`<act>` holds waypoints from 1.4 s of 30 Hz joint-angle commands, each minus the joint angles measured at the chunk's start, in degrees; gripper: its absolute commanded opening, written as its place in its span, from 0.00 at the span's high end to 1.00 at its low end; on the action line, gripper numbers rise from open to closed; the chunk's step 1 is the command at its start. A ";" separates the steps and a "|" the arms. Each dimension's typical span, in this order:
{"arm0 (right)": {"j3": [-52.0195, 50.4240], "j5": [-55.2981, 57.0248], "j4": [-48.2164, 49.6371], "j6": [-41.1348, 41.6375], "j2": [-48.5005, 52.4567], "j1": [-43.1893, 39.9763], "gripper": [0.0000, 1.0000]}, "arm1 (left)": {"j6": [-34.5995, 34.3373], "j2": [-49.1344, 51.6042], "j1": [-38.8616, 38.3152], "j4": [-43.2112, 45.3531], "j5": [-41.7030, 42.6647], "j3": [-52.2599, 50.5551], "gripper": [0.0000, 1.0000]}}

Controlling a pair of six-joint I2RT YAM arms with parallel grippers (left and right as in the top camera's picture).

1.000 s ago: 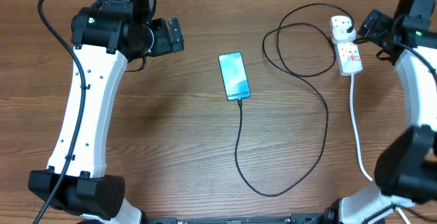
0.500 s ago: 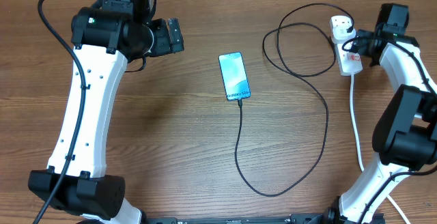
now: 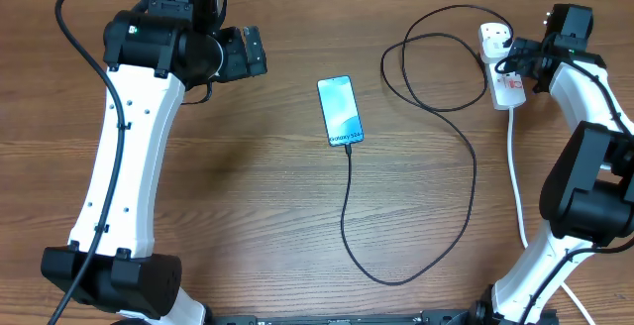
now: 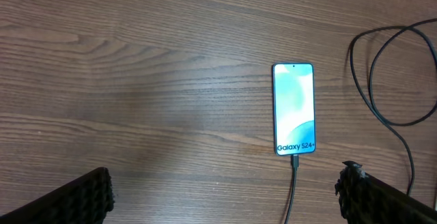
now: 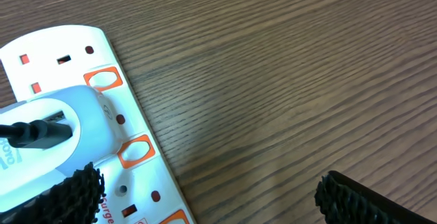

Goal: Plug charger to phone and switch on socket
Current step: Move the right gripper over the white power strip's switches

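The phone [image 3: 340, 110] lies flat mid-table, its light blue screen [image 4: 294, 108] reading "Galaxy S24+". The charger's thin black cable [image 3: 349, 206] meets the phone's bottom edge [image 4: 295, 160], loops across the table and ends at a white adapter [image 5: 68, 125] seated in the socket [image 3: 506, 79]. The socket is a white power strip [image 5: 147, 179] with orange-framed switches [image 5: 134, 150]. My right gripper [image 5: 208, 193] hovers open at the strip's edge, its left finger [image 5: 68, 197] over the strip. Far left of the phone, my left gripper [image 3: 248, 53] is open and empty.
The strip's thick white lead [image 3: 515, 176] runs down the right side towards the table's front. Loose loops of black cable [image 3: 421, 57] lie between phone and strip. Bare wooden tabletop [image 4: 136, 80] stretches left of the phone.
My right arm has swung in from the table's right edge so the gripper now hangs over the power strip. The left arm, phone and cable have not moved.
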 commanded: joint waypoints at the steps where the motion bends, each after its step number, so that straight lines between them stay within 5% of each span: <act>1: 0.92 -0.26 0.22 -0.39 0.50 -0.39 0.00 | 0.44 -0.31 -0.39 0.07 0.31 0.35 0.00; 30: 3.54 2.05 -3.39 4.74 3.72 -0.44 0.00 | -0.11 -0.22 -0.39 0.48 1.11 0.35 0.00; 42: 15.47 -5.03 -17.22 4.74 3.74 -0.72 0.00 | -2.16 -0.11 -0.39 0.28 1.11 0.35 0.00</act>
